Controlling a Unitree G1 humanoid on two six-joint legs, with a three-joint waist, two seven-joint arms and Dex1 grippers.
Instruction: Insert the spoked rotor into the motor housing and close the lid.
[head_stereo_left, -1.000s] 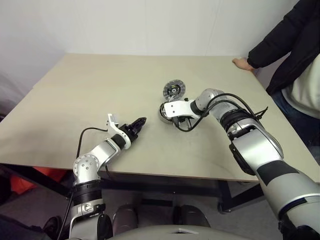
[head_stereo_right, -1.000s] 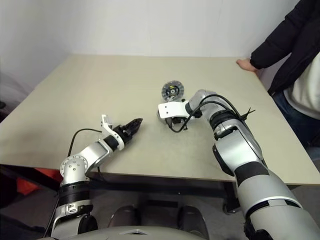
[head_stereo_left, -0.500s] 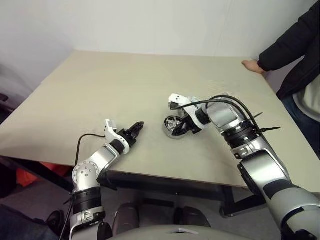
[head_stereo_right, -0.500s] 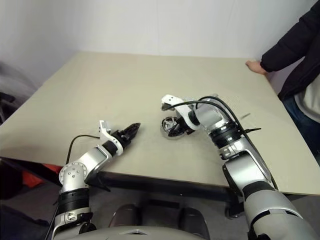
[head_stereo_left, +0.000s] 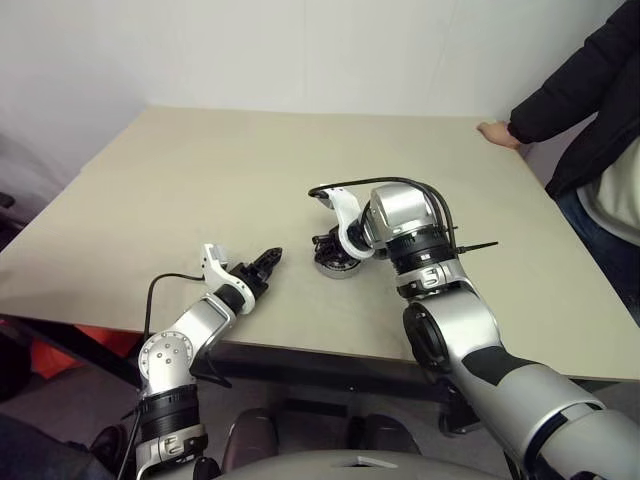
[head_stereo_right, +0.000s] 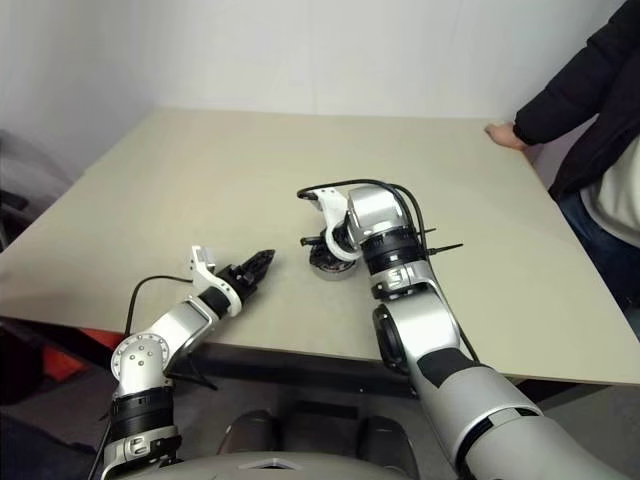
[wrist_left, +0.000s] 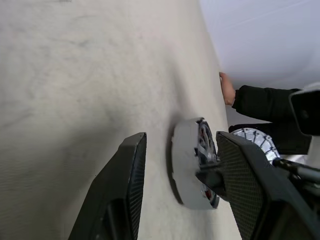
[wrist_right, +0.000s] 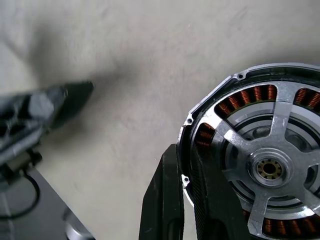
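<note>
One motor housing (wrist_right: 250, 165) at frame centre on the table (head_stereo_left: 200, 180), open face up, one spoked rotor (wrist_right: 270, 169) seated inside; part cut off in right wrist view. Right gripper (wrist_right: 192, 200) pinches the housing rim. Left gripper (head_stereo_left: 268, 262) half open, empty. Lid (wrist_left: 255, 141) mostly hidden.

The motor housing (wrist_right: 260, 165) runs off the picture's edge — the lid (wrist_left: 255, 141) sits half-hidden.
</note>
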